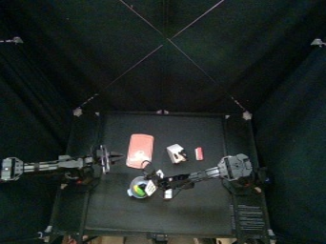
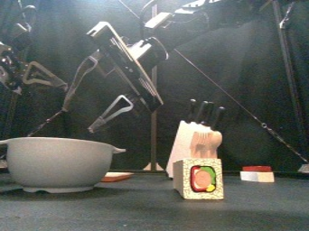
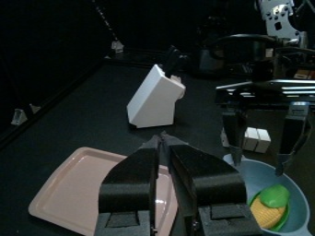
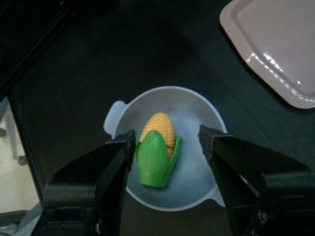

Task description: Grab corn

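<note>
The corn [image 4: 157,147], a small yellow cob in green husk, lies inside a light grey bowl [image 4: 204,112]. My right gripper [image 4: 167,140] hangs open just above the bowl, one jaw on each side of the corn, not touching it. In the top view the corn [image 1: 135,193] and the right gripper [image 1: 145,185] are at the table's front middle. The left wrist view shows the corn [image 3: 274,205] in the bowl [image 3: 242,181] under the right gripper [image 3: 259,147]. My left gripper [image 3: 164,171] is shut and empty, resting over the table's left part [image 1: 107,160].
A red flat tray [image 1: 141,148] lies behind the bowl; it looks pink in the left wrist view [image 3: 74,189]. A white knife block [image 3: 154,92] and small white-and-red blocks [image 1: 196,152] stand right of the tray. A sushi-like block [image 2: 200,178] stands in front of the knife block.
</note>
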`<state>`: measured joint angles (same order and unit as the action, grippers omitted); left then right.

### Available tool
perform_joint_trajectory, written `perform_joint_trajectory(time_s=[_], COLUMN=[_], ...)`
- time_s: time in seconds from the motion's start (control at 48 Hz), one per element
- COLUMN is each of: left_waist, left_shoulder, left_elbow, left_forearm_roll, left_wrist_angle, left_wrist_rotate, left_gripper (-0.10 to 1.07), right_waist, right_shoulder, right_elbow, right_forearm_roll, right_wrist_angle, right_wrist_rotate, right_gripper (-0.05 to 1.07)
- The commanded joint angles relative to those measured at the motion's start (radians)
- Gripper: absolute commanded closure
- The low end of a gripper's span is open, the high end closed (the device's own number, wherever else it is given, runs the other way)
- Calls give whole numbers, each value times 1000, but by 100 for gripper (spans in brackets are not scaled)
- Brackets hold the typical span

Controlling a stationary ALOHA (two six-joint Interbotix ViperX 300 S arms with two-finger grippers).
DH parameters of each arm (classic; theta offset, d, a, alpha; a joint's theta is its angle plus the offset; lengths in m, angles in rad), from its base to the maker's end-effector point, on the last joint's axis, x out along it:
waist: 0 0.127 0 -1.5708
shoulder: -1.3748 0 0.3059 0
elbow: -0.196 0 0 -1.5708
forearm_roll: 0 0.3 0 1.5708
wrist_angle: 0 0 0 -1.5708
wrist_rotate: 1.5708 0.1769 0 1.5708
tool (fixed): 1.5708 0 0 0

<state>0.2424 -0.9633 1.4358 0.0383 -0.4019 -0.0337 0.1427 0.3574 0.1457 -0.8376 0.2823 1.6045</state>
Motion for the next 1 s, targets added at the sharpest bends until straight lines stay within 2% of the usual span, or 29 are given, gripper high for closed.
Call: perform_joint_trajectory(time_s=[0.0, 0.375, 0.75, 0.979], left_waist=[3, 8, 6, 8], left_shoulder=[2, 3, 3, 3], left_elbow=[-17, -14, -14, -14], left_forearm_roll=[-2, -2, -2, -2], left_wrist_angle=[-9, -9, -9, -9], left_wrist_rotate=[0, 2, 0, 2], left_gripper=[43, 43, 43, 43], right_waist=[-3, 0, 2, 29], right_shoulder=[-23, -26, -2, 18], right_elbow=[-25, -64, -75, -81], right_forearm_roll=[23, 86, 91, 84], right_wrist_angle=[-2, 95, 98, 97], right_wrist_rotate=[-3, -3, -5, -8], right_gripper=[13, 13, 13, 13])
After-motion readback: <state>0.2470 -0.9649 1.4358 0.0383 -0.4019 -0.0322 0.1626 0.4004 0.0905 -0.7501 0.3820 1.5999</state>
